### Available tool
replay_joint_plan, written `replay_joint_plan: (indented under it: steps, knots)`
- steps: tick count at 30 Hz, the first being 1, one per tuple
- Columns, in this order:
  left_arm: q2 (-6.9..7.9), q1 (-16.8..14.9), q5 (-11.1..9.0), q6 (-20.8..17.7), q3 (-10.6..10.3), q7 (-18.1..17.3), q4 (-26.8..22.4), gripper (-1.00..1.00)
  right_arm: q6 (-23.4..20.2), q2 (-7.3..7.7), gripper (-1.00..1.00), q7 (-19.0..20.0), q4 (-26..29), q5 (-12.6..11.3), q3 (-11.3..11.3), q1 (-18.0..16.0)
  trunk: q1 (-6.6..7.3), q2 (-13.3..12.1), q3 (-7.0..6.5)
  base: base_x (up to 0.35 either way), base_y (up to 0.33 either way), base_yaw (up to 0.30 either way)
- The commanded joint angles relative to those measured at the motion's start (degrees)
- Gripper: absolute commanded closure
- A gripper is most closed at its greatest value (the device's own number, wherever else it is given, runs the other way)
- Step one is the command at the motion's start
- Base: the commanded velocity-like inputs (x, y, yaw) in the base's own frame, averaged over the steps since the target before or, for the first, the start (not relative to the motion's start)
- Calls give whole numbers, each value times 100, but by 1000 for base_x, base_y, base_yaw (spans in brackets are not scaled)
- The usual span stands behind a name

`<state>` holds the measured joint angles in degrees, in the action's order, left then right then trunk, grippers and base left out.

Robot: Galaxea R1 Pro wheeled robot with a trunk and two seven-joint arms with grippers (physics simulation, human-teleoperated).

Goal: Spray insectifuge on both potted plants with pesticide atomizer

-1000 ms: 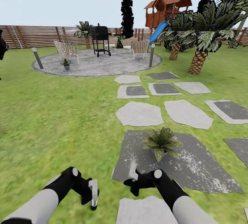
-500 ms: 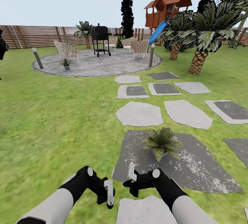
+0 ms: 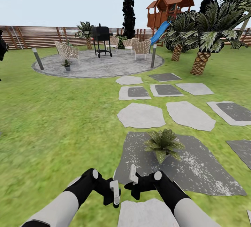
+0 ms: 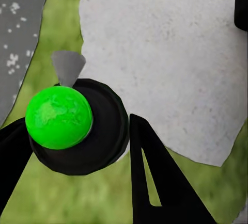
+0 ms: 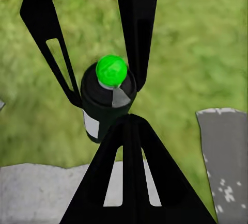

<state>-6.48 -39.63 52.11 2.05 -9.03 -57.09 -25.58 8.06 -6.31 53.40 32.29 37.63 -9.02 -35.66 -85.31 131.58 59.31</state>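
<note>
Garden lawn [image 3: 59, 122] with grey stepping stones [image 3: 141, 115], a round paved patio [image 3: 101, 65] and a brown slatted fence [image 3: 35, 37] at the back. One potted plant [image 3: 164, 145] sits on the large dark stone [image 3: 202, 171] just ahead of the robot; a second potted plant [image 3: 66, 65] stands far off on the patio near a grey bollard lamp [image 3: 37, 58]. Spray bottle [image 5: 106, 102]: dark body, white label strip, bright green cap, upright over the grass at the edge of a pale stone [image 4: 170, 64], low in the head view between the two arms. Left end effector [image 3: 115, 194]: fingers [image 4: 160, 182] apart, one on each side of the bottle [image 4: 77, 126], whether touching cannot be told. Right end effector [image 3: 133, 178]: held just beside the left one, its camera looking down on the bottle; whether its fingers are apart or together cannot be told.
</note>
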Motion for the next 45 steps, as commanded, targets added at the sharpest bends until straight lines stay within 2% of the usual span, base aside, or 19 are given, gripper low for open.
replay_joint_plan:
  steps: [1, 7, 21, 27, 30, 32, 38, 39, 40, 42, 44, 45]
  knots:
    - [-6, -1, 32, 28, 3, -13, -8, 100, 50, -1, 100, 4, 6, 60, 6, -2, 1, 2, 5, 0, 0, 0]
    - [-101, -1, 24, 39, 7, -13, -8, 100, 53, -1, 100, 4, 6, 60, 6, -2, 1, 2, 5, 0, 0, 0]
    - [-206, 8, -27, 87, 24, -19, -8, 100, 55, -1, 100, 4, 6, 60, 6, -2, 1, 2, 5, 0, 0, 0]
    - [-207, 8, -27, 85, 22, -13, -7, 100, 55, -1, 100, 4, 6, 60, 6, -2, 1, 2, 5, 0, 0, 0]
    - [-146, 8, 7, 94, 6, -18, 42, 100, 55, -1, 100, 4, 6, 60, 6, -2, 1, 2, 5, 0, 0, 0]
    - [-36, 11, 41, 97, 6, -21, 61, 100, 55, -1, 100, 4, 0, 62, 6, -2, 1, 2, 5, 0, 0, 0]
    - [675, 33, -6, 111, 34, -23, 92, 100, 55, 5, 100, -8, -26, 74, 6, -2, 1, 2, 5, 0, 0, 0]
    - [809, 41, -13, 111, 38, -23, 94, 100, 55, 6, 100, -11, -32, 76, 9, -2, 1, 2, 5, 0, 0, 0]
    - [1087, 50, -30, 111, 45, -16, 99, 100, 59, 7, 100, -28, -36, 77, 16, -2, 1, 2, 5, 0, 0, 0]
    - [1380, 68, -45, 110, 51, -5, 131, 100, 63, 11, 100, -50, -42, 78, 25, -2, 1, 2, 5, 0, 0, 0]
    - [1525, 80, -104, 105, 147, 103, 214, 100, 64, 12, 100, -58, -47, 75, 25, -2, 1, 2, 5, 0, 0, 0]
    - [1573, 85, -261, 104, 357, 294, 285, 100, 66, 14, 100, -62, -51, 68, 33, -2, 1, 2, 5, 0, 0, 0]
